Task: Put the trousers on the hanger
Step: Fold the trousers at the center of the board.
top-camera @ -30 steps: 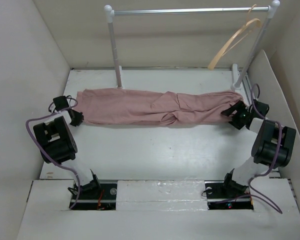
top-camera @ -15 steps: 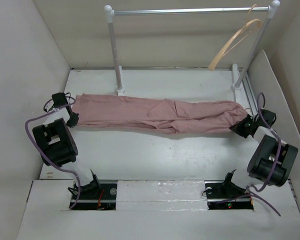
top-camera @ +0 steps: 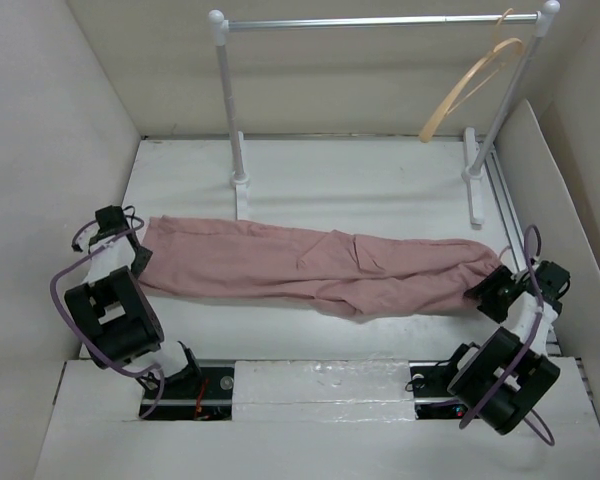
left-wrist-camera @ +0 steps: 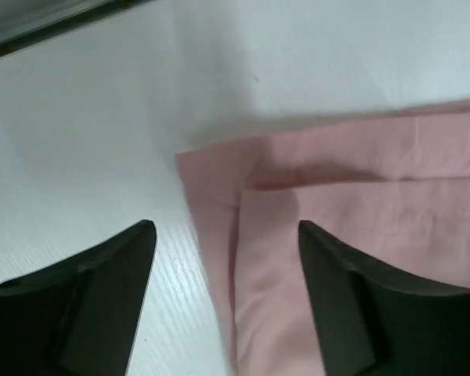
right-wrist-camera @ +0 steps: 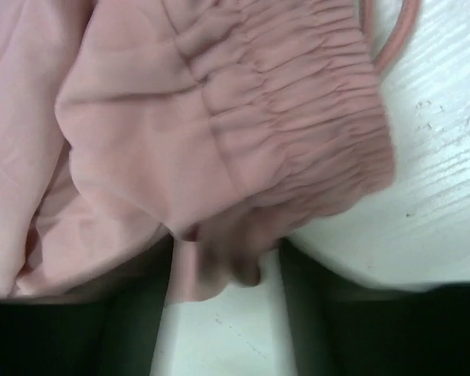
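Left fingers: your left fingers (left-wrist-camera: 102,298) are spread wide and released, with nothing gripped.
Between the left fingers: the leg hems of the trousers (top-camera: 310,265) lie flat on the tabletop (top-camera: 360,180) in the gap. The folded corner sits just ahead of the tips, and the cloth runs on past one finger.
Right fingers: your right fingers (right-wrist-camera: 125,329) sit at the other end of the garment. A fold of pink cloth hangs into the gap between them. You cannot tell from the wrist view whether they are clenched on it or merely standing beside it.
Ahead of the right fingers: the gathered waistband (right-wrist-camera: 298,102) bunches up just beyond the tips, and the drawstring (right-wrist-camera: 392,39) loops off to one side onto the bare surface.
Trousers overall: they are stretched out long and wrinkled on the tabletop, spanning from one pair of fingers to the other.
Hanger: the hanger (top-camera: 470,80) hangs tilted by its hook from the clothes rail (top-camera: 380,21), well beyond both pairs of fingers and apart from the trousers, on your right-hand side.
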Controlling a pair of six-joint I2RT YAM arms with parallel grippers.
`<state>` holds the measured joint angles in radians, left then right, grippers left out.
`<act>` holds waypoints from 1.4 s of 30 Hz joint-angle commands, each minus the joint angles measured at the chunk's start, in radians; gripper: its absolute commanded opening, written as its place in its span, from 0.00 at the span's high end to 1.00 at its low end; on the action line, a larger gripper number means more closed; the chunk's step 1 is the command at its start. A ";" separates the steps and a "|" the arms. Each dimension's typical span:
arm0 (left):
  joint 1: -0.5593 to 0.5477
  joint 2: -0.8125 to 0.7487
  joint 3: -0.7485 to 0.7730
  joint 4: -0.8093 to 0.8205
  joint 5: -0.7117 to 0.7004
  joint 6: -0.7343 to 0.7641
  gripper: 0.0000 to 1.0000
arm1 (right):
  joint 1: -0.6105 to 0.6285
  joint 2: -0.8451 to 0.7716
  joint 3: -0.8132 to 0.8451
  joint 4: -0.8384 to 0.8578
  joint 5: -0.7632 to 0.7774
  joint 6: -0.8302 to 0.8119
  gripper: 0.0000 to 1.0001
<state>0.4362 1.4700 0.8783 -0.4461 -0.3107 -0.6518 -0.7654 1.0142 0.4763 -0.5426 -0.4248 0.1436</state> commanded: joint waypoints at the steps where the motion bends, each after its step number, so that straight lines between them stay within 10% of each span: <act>1: 0.024 -0.062 0.014 -0.009 -0.022 -0.014 0.27 | -0.012 0.039 0.025 0.024 -0.043 -0.056 0.31; 4: 0.024 -0.135 0.050 -0.029 0.024 -0.040 0.08 | 0.067 0.058 0.097 0.010 -0.043 -0.036 0.14; 10: -0.154 -0.221 0.137 -0.007 -0.001 0.012 0.34 | 0.121 0.060 0.139 0.032 -0.061 -0.012 0.18; 21: -0.254 0.202 0.398 -0.028 -0.016 0.132 0.29 | 0.196 0.067 0.116 0.095 -0.052 -0.019 0.21; 36: -0.290 0.335 0.470 0.030 0.009 0.138 0.22 | 0.225 0.073 0.068 0.150 -0.077 -0.038 0.20; 40: -0.290 0.378 0.485 0.012 -0.004 0.127 0.36 | 0.235 0.083 0.074 0.153 -0.078 -0.042 0.20; 42: -0.290 0.380 0.496 0.009 -0.011 0.121 0.70 | 0.235 0.081 0.074 0.145 -0.075 -0.047 0.20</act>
<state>0.1455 1.8439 1.3483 -0.4309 -0.3054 -0.5362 -0.5415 1.0966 0.5465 -0.4408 -0.4793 0.1196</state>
